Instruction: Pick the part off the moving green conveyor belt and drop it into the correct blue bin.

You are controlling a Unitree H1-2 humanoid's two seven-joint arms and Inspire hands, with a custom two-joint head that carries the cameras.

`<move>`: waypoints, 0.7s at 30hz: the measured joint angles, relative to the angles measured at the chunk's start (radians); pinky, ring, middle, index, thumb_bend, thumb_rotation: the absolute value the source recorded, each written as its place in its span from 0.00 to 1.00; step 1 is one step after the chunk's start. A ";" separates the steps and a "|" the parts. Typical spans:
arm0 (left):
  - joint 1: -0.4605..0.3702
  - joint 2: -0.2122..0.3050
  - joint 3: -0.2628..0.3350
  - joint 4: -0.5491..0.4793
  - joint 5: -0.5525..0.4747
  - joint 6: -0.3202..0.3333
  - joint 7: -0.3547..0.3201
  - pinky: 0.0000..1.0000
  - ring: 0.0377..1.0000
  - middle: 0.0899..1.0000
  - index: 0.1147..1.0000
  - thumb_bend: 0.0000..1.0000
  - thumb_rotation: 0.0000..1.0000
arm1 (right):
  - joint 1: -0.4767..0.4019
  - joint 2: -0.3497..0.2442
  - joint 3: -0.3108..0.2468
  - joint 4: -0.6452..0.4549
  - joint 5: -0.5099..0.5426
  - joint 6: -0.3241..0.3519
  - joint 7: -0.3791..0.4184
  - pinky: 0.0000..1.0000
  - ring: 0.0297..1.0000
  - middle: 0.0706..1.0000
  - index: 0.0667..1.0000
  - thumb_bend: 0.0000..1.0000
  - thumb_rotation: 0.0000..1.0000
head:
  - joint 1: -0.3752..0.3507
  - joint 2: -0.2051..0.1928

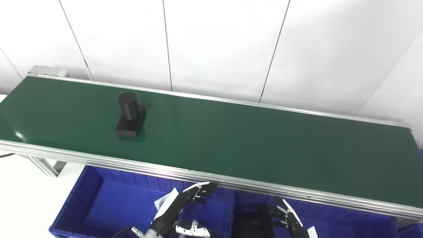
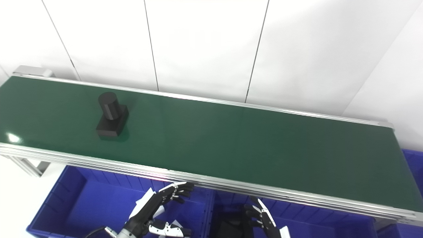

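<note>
A black part (image 1: 130, 115), an upright cylinder on a square base, stands on the green conveyor belt (image 1: 231, 138) at its left portion; it also shows in the right eye view (image 2: 111, 115). My left hand (image 1: 185, 205) is open and empty, low, below the belt's near rail, over the left blue bin (image 1: 99, 205). My right hand (image 1: 287, 219) is open and empty, fingers up, below the rail over the middle blue bin (image 1: 347, 221). Both hands are far from the part.
The belt's aluminium rail (image 1: 198, 177) runs across in front of my hands. Dark parts (image 1: 251, 224) lie in the middle bin. White paper labels (image 1: 167, 201) lie in the left bin. A white panel wall stands behind the belt.
</note>
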State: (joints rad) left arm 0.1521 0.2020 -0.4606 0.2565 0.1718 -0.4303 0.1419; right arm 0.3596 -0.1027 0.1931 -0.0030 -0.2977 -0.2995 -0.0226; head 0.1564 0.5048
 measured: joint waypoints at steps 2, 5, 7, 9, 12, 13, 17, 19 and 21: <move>-0.003 0.003 -0.010 0.001 0.000 0.000 0.001 0.65 0.74 0.78 0.77 0.81 0.17 | 0.000 0.000 0.000 0.000 0.000 0.000 0.000 0.68 0.77 0.79 0.89 0.69 0.35 | 0.000 0.000; -0.010 0.009 -0.025 0.004 0.000 0.000 0.024 0.64 0.73 0.77 0.77 0.81 0.18 | -0.001 0.001 0.000 0.007 0.000 -0.005 -0.001 0.68 0.78 0.80 0.90 0.69 0.37 | 0.014 -0.012; -0.016 0.016 -0.032 0.006 0.000 0.000 0.039 0.64 0.72 0.77 0.77 0.82 0.18 | -0.001 0.000 0.000 0.009 0.000 -0.012 -0.001 0.68 0.78 0.80 0.90 0.69 0.36 | 0.018 -0.017; -0.022 0.024 -0.039 0.007 0.000 0.000 0.050 0.64 0.72 0.77 0.76 0.82 0.18 | 0.000 0.001 0.000 0.009 0.001 -0.013 -0.001 0.68 0.78 0.80 0.91 0.68 0.35 | 0.023 -0.017; -0.025 0.027 -0.045 0.009 -0.001 0.000 0.063 0.64 0.72 0.77 0.76 0.83 0.16 | 0.000 0.001 0.000 0.009 0.001 -0.014 -0.001 0.70 0.78 0.81 0.91 0.68 0.35 | 0.028 -0.022; -0.026 0.027 -0.050 0.012 -0.001 0.000 0.063 0.64 0.73 0.77 0.76 0.83 0.15 | 0.000 0.001 0.000 0.009 0.002 -0.014 -0.001 0.70 0.78 0.81 0.91 0.68 0.35 | 0.028 -0.022; -0.026 0.027 -0.060 0.021 -0.011 0.000 0.063 0.64 0.72 0.77 0.76 0.83 0.14 | 0.000 0.003 -0.001 0.009 0.004 -0.014 -0.001 0.70 0.78 0.81 0.91 0.68 0.34 | 0.031 -0.028; -0.027 0.027 -0.061 0.025 -0.018 0.000 0.066 0.64 0.72 0.76 0.76 0.83 0.14 | -0.001 0.003 -0.001 0.010 0.004 -0.014 -0.001 0.69 0.78 0.80 0.91 0.67 0.34 | 0.035 -0.040; -0.030 0.026 -0.065 0.033 -0.017 0.000 0.078 0.64 0.72 0.76 0.76 0.83 0.15 | -0.004 0.003 -0.002 0.014 0.009 -0.016 -0.001 0.69 0.78 0.81 0.91 0.67 0.34 | 0.038 -0.046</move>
State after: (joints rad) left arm 0.1225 0.2285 -0.5255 0.2895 0.1544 -0.4303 0.2200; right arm 0.3554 -0.1001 0.1909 0.0109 -0.2885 -0.3153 -0.0233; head 0.1948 0.4587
